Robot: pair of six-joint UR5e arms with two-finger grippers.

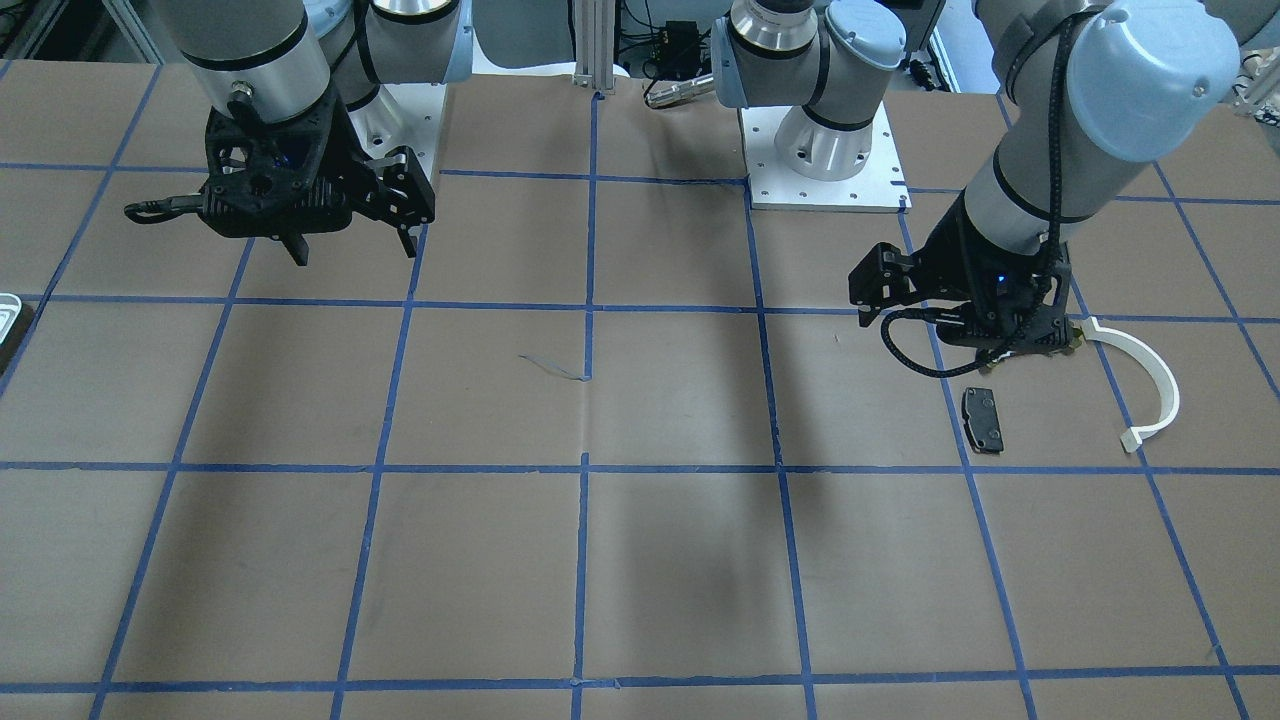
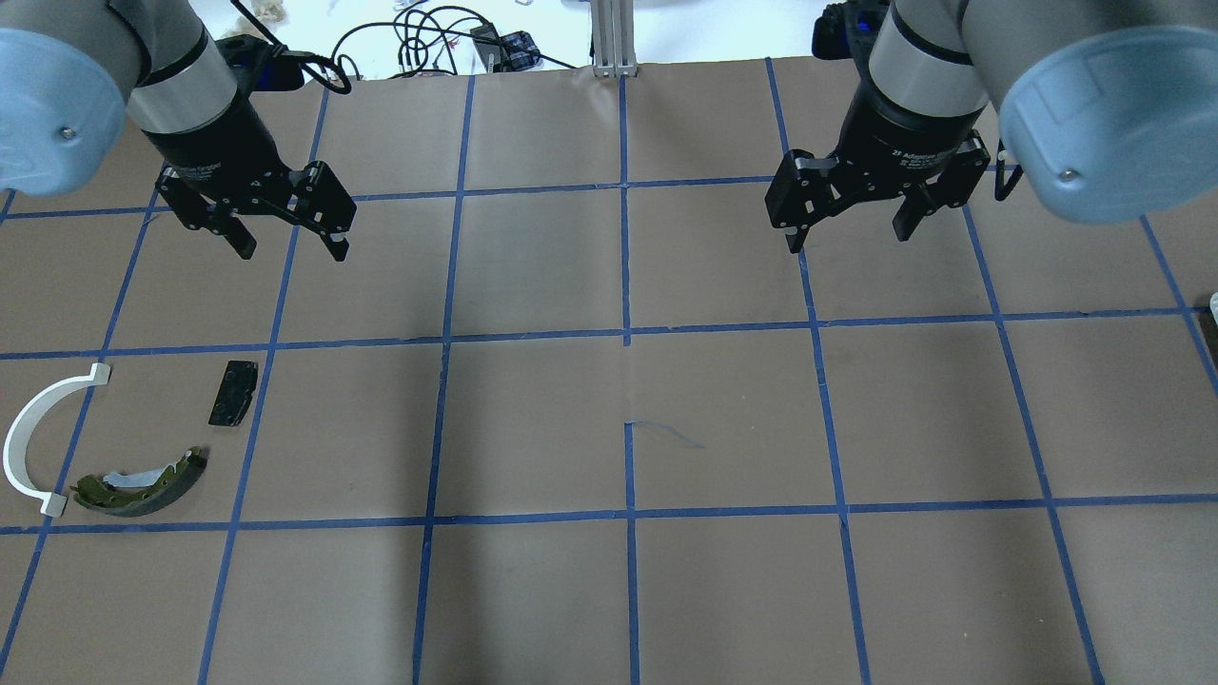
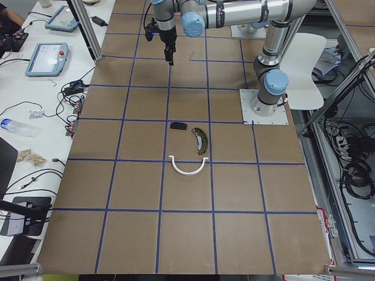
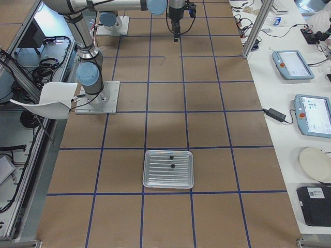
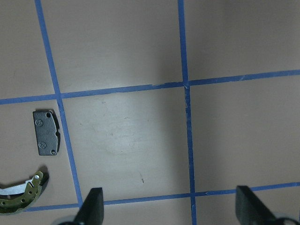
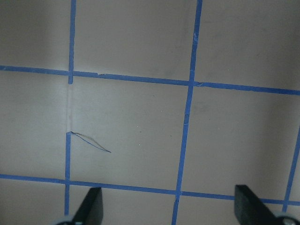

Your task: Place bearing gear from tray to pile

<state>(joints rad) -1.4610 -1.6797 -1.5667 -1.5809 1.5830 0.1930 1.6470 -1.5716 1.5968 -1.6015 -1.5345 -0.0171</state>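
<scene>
Both grippers idle. Right gripper [image 2: 847, 238] has its fingers spread and nothing between them, hovering well off the tray [image 4: 168, 188] toward mid-table. Left gripper [image 2: 292, 249] is likewise spread and empty, up at the table end opposite the tray. Progress looks like zero on this cycle, no pick started. Two small dark round pieces [image 4: 172, 166], which I take for the bearing gears, sit inside the tray near its far edge, close together but apart. The pile is at the far end from the tray: pad [image 2: 233, 392], white arc [image 1: 1166, 382] and shoe [image 2: 143, 485], all lying apart. I can't make out any gear among them at this resolution. Left to do: reach the tray, grab one gear, carry it across, drop it by the pile. The tray has a raised rim and ribbed floor, so I'd come straight down and lift above the rim before traversing. The route from tray to pile runs over flat table [image 2: 628, 590]. The main clash risk is probably the two arms meeting mid-table. Room to set down shows beside the pad on its tray-facing side.
</scene>
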